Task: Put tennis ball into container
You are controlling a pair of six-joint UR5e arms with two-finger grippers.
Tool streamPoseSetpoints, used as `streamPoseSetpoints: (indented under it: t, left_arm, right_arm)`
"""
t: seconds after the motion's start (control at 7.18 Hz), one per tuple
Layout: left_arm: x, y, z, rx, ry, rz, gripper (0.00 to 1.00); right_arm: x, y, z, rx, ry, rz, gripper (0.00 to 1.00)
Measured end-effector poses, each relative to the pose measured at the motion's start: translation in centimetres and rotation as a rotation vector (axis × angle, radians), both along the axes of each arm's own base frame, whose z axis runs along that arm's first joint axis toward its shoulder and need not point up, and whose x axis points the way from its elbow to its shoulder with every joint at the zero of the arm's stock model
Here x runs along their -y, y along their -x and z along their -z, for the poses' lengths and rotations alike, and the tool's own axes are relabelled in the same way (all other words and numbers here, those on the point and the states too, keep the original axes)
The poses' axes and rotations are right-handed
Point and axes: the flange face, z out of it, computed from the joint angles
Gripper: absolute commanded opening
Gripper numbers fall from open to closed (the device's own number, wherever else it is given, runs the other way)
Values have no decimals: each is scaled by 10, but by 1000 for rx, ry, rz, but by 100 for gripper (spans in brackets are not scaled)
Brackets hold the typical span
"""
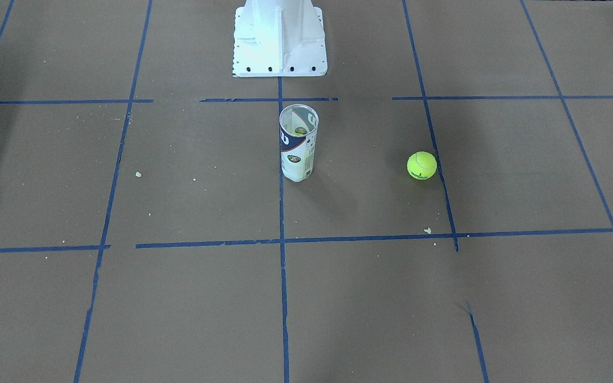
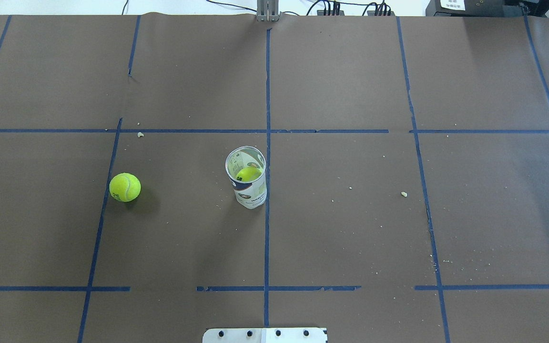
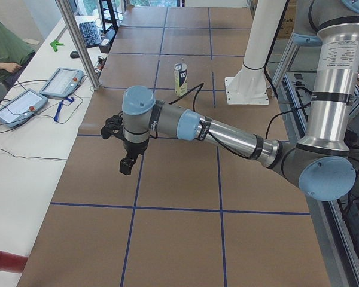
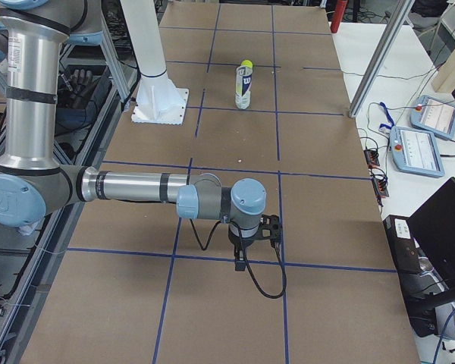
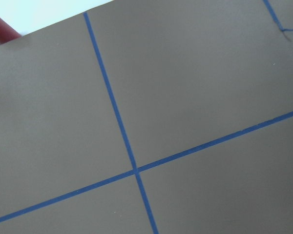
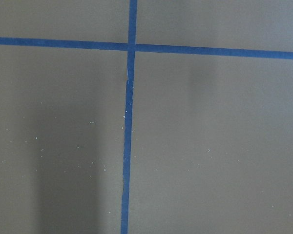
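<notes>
The tennis ball (image 1: pixel 422 165) (image 2: pixel 125 187) lies loose on the brown paper, on the robot's left half of the table. The container (image 1: pixel 298 142) (image 2: pixel 247 178) (image 3: pixel 180 79) (image 4: pixel 244 86) stands upright and uncapped near the table's middle. A second yellow-green ball (image 2: pixel 248 174) sits inside it. The left gripper (image 3: pixel 127 164) shows only in the exterior left view, hanging fingers-down far from ball and tube. The right gripper (image 4: pixel 241 262) shows only in the exterior right view, likewise far off. I cannot tell whether either is open or shut. The right wrist view shows only paper and tape.
Blue tape lines divide the brown paper into a grid (image 2: pixel 267 214). The robot's white base (image 1: pixel 280 37) stands behind the container. Small crumbs (image 2: pixel 403 194) dot the surface. A side bench holds tablets (image 3: pixel 61 82) and a seated operator (image 3: pixel 3 45).
</notes>
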Motion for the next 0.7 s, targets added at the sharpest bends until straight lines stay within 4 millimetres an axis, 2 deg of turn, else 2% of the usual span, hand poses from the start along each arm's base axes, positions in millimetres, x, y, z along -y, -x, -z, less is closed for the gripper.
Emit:
streamPoseSetpoints:
  t: [0.28, 0.42, 0.7]
  left_arm:
    - [-3, -76, 63, -60, 39, 22, 100]
    - [-10, -112, 89, -89, 72, 33, 100]
    - [-25, -196, 130, -121, 156, 77, 100]
  right_arm:
    - [0, 0, 0, 0, 0, 0, 100]
    - [0, 0, 0, 0, 0, 0, 100]
    - [0, 0, 0, 0, 0, 0, 100]
